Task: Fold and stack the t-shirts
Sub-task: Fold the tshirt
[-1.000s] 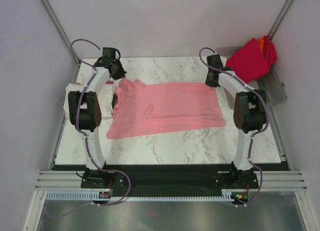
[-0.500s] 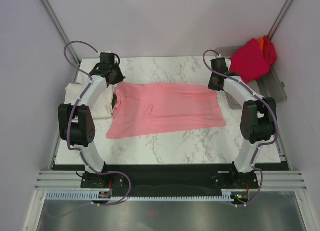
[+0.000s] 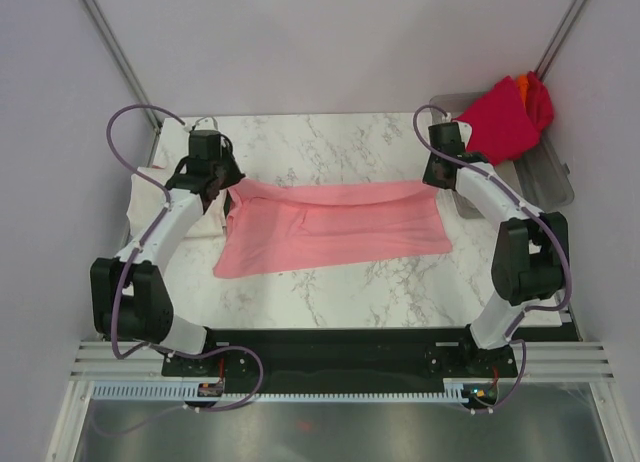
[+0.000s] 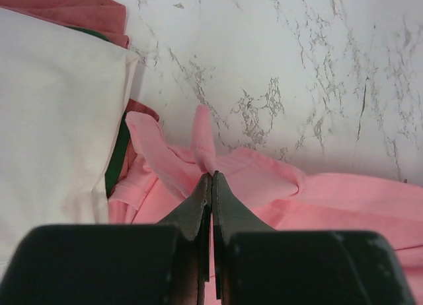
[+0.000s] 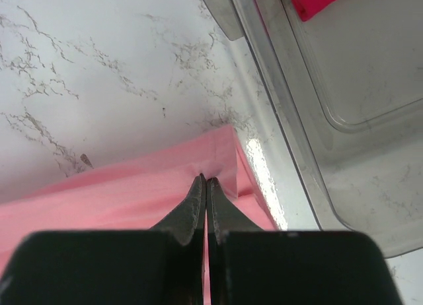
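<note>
- Top external view: the pink t-shirt (image 3: pixel 335 227) lies spread across the marble desk (image 3: pixel 330 137), with its far edge held in a straight line between the two claws
- Left wrist view: the left claw (image 4: pixel 211 179) is closed on a pinch of pink cloth at the shirt's far left corner. It is just beside a cream-white t-shirt (image 4: pixel 59 120) that lies folded at the desk's left edge, with dark red cloth (image 4: pixel 86 8) showing past its edge
- Right wrist view: the right claw (image 5: pixel 203 181) is closed on the far right corner of the same shirt, near the wall of the grey tray (image 5: pixel 310 153)
- Tray's far end: a crimson t-shirt (image 3: pixel 495 122) and an orange t-shirt (image 3: pixel 528 82) sit heaped and unfolded
- Progress, as judged: an early fold of the pink shirt is in hand, with the far edge probably due to go toward the near edge. Further folds, stacking on the left pile and the heaped shirts all remain
</note>
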`<state>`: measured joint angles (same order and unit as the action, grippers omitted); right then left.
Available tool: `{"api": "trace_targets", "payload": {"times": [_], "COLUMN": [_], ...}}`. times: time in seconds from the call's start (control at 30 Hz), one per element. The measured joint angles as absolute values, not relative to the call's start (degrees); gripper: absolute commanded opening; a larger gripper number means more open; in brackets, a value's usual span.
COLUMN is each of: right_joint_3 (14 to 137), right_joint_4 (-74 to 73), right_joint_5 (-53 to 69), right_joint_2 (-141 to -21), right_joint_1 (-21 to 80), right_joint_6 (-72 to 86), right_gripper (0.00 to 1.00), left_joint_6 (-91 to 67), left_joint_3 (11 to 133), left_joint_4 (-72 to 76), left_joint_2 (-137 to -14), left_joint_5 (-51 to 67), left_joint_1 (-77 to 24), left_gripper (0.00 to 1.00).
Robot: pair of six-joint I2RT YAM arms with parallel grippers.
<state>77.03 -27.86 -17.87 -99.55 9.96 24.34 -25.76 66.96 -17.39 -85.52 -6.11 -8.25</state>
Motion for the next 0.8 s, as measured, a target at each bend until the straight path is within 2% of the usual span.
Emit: {"api": "trace_targets", "payload": {"times": [0.8], "right_joint_3": [68.75], "right_joint_4": [-28.23], "right_joint_5": [-22.17], "right_joint_2": [-95.61], "right_joint_1": [9.96], "right_joint_6": [27.11], "right_gripper": [0.00], "left_joint_6": [-25.74], "left_joint_3": [50.52], "left_joint_4": [-17.72], "left_joint_2": [-66.35], "left_joint_5": [-11.00], "left_joint_1": [-12.67], "left_gripper": [0.02]}}
